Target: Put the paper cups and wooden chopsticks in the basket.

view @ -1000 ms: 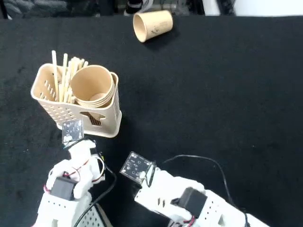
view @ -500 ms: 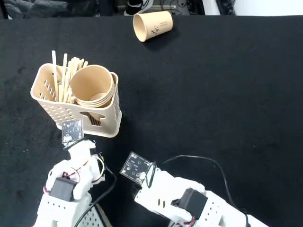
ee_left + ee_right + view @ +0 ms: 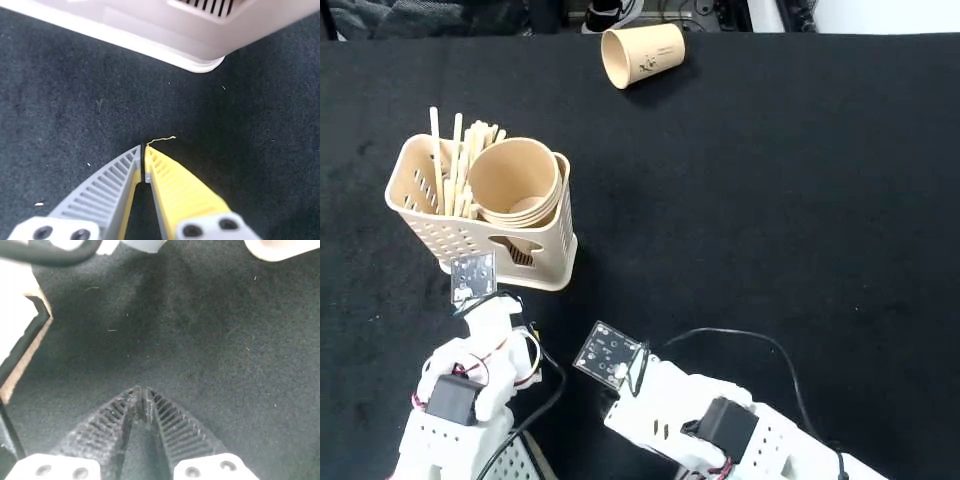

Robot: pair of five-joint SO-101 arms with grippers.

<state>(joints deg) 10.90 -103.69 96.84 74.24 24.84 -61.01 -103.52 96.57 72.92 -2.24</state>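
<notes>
Lying at twelve o'clock, paper cup is looking light, crushable; gentle rim pinch advised; left gripper, right gripper sitting pressed together.

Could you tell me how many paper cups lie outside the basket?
1: a paper cup on its side, far across the table. Nested cups sit in the basket, count unclear.
</notes>
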